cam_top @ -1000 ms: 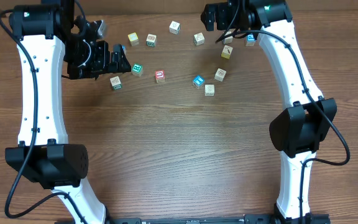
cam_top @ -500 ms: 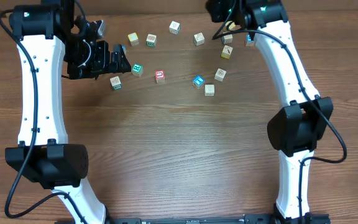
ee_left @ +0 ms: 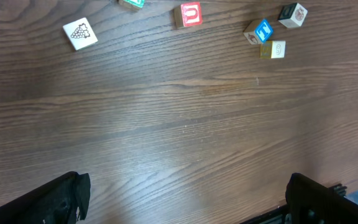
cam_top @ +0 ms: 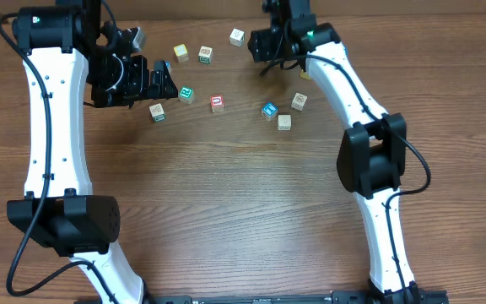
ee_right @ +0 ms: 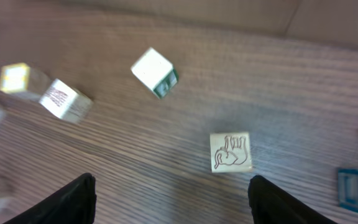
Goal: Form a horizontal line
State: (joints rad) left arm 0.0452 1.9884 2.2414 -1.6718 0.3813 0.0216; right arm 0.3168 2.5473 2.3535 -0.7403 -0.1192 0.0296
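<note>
a: is the line made?
b: not yet. green cube [cam_top: 186, 94], red cube [cam_top: 217, 103] and teal cube [cam_top: 269, 110] lie apart in a loose left-right row on the tabletop [cam_top: 243, 203].
a: which arm is nearer?
b: left gripper [cam_top: 165, 83], fingers apart and empty, is high above the table. right gripper [cam_top: 261, 49], also apart and empty, is behind the row.

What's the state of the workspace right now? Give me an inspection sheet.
Surface: wood-grain table.
Job's things: green-marked cube, red-marked cube and teal-marked cube in a rough row, all apart; yellow cube farther back; no line yet.
Clutter: loose cubes scattered around them.
Grippers: left pincer open, empty; right pincer open, empty, above the far cubes.
Cables: black cables run along both arms.
Surroundings: nothing seen.
</note>
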